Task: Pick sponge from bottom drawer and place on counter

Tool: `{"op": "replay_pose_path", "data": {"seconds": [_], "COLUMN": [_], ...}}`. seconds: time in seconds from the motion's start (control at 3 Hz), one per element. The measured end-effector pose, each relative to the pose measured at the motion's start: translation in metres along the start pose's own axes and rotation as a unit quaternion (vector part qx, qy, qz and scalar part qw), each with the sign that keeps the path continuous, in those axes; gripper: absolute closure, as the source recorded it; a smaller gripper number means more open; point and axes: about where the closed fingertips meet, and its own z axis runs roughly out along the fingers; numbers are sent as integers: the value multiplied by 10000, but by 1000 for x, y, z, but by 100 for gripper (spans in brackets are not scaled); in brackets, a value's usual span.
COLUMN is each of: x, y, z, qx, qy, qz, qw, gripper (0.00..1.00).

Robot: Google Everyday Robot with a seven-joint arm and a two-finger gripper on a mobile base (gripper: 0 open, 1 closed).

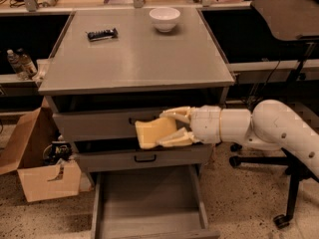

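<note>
Far left: an open cardboard box (42,176) on the speckled floor, just beside the grey cabinet, with clear bottles (19,63) on a low shelf above it.

On the counter (139,63): a small black object (102,34) toward the back left and a white bowl (164,19) near the back edge, well apart from each other.

Below the overhanging rim: two shut drawers (94,126) with black handles, one above the other.

At the foot of the cabinet: the bottom drawer (149,213), pulled fully out toward the camera, its flat grey floor bare.

Centre: the pale yellow sponge (148,133), held in the air in front of the two shut drawers, above the open tray and below the counter top, touching neither. Tilts slightly, its left end free.

Just right of it: the gripper (160,129), reaching in sideways from the right. Cream fingers (177,114) pinching the sponge's right part, one along its upper edge and one under its lower edge.

Farther right: the white arm (269,128), stretching off toward the lower right corner, in front of a black wheeled chair base (286,203).
</note>
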Motion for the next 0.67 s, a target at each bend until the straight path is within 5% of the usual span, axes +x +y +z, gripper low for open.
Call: {"op": "replay_pose_path", "data": {"seconds": [0.33, 0.67], "x": [-64, -92], "y": [-96, -151], "z": [-43, -72], "qx": [912, 1443], "qy": [-7, 191], "qz": [-178, -79], "qw": [9957, 9893], "gripper": [100, 100]}}
